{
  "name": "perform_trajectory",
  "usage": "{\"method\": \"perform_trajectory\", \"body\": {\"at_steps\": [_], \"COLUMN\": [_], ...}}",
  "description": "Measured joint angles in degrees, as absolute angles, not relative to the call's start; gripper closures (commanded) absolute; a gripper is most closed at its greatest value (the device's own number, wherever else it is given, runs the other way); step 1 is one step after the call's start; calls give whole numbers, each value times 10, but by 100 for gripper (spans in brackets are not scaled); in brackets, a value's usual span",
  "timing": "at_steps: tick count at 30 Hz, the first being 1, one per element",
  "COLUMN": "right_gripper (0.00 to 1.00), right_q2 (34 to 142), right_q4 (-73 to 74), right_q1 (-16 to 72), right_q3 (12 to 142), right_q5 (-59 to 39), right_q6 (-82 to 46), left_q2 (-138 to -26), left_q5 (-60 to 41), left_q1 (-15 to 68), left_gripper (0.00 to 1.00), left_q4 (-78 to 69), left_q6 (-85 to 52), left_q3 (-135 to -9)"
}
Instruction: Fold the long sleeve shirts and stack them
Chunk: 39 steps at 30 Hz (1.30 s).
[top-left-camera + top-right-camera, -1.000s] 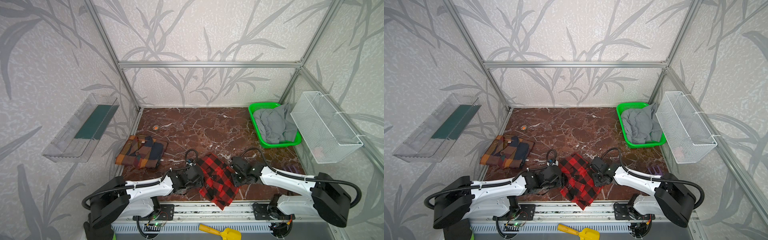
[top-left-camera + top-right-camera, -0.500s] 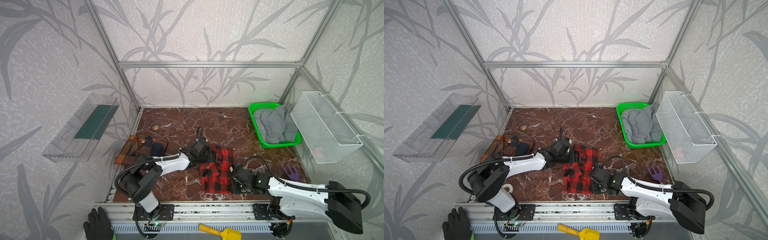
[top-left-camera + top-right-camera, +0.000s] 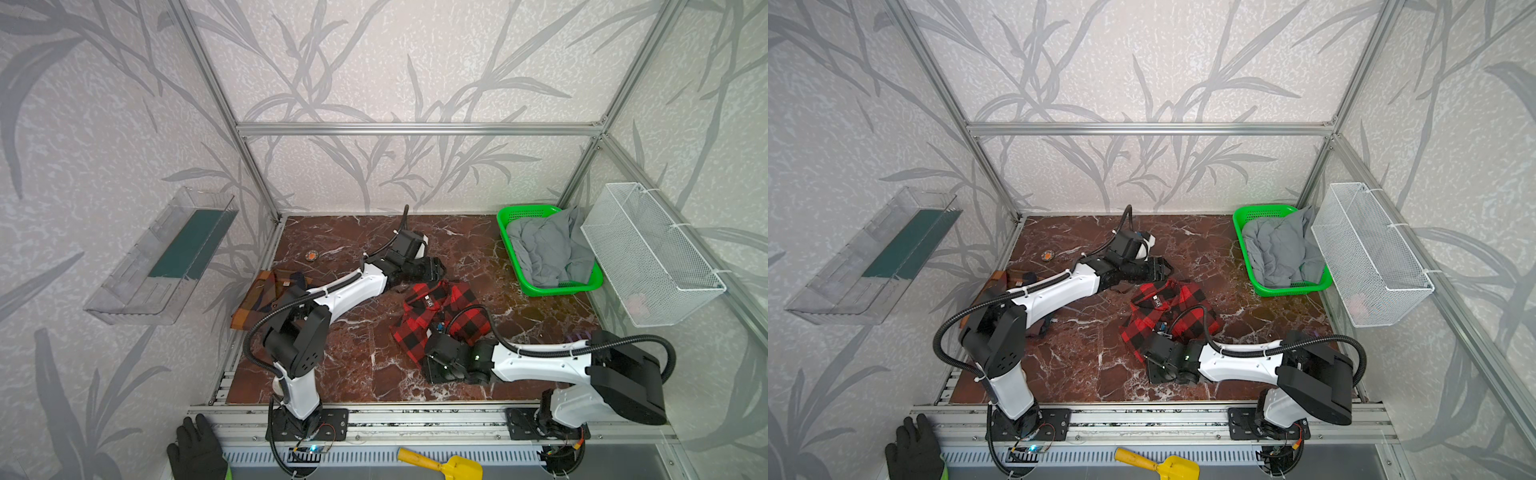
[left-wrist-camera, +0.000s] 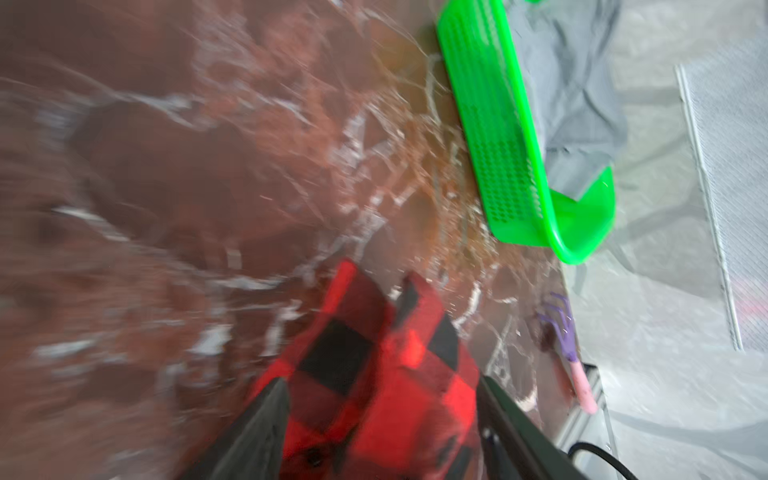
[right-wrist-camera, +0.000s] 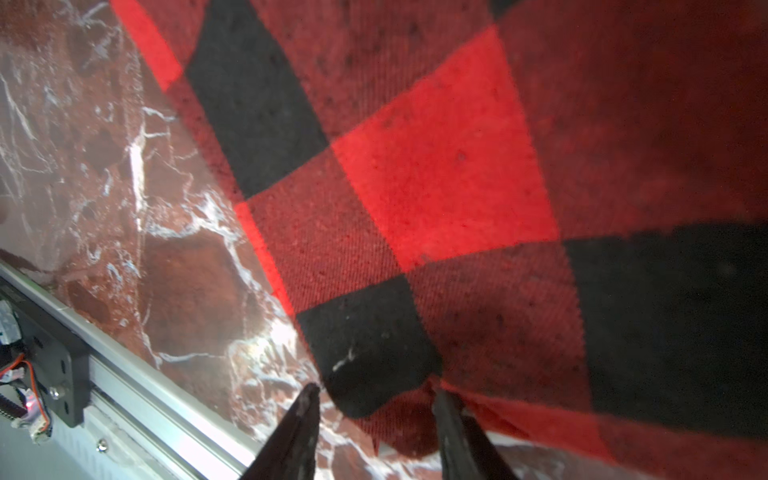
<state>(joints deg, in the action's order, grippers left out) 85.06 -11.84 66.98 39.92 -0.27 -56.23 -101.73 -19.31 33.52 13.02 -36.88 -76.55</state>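
- Marble-patterned tabletop [image 3: 353, 365] in red-brown, walled by leaf-print panels, carries both shirts, well apart.
- Slightly right of its middle lies the red-and-black shirt [image 3: 415, 332], partly folded. Its long axis runs from the front edge toward the back, collar end farthest and leaning a little toward the left edge.
- Against the left edge lies the brown plaid shirt [image 3: 253, 299], folded flat and partly hidden by the left arm.
- At the near hem sits the right gripper [image 5: 378, 395]: jaws part-way apart, straddling a black-checked corner of cloth, not seen to pinch it.
- Just beyond the collar end hovers the left gripper [image 3: 434, 270], jaws wide. The blurred wrist view shows check cloth between them; nothing seems held.
- Judgement: each arm has one end of the long axis, so a hem-to-collar fold would run away from the right gripper. The left arm is nearer the plaid shirt for stacking.
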Motion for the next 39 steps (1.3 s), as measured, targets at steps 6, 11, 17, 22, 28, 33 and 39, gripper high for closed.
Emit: {"method": "perform_trajectory", "body": {"at_steps": [6, 11, 17, 22, 28, 33, 39], "right_gripper": [47, 43, 44, 55, 58, 60, 56], "right_q2": [848, 780, 660, 691, 787, 875, 859], "right_q4": [-168, -242, -304, -323, -293, -263, -180], "right_q1": [670, 659, 507, 391, 352, 331, 337], "right_q3": [445, 488, 495, 497, 489, 482, 421], "right_q5": [0, 19, 8, -27, -44, -53, -76], "right_q6": [-522, -478, -389, -319, -290, -290, -337], "left_q2": [-939, -889, -770, -721, -717, -717, -703], "left_q5": [-164, -163, -162, -142, -126, -116, -110], "left_q1": [277, 287, 304, 381, 446, 466, 472], "left_gripper": [11, 11, 13, 15, 17, 17, 17], "left_q4": [223, 263, 265, 251, 220, 205, 187], "left_q6": [-357, -357, -390, -424, -475, -503, -511], "left_q3": [-755, -720, -590, -523, -441, -403, -360]}}
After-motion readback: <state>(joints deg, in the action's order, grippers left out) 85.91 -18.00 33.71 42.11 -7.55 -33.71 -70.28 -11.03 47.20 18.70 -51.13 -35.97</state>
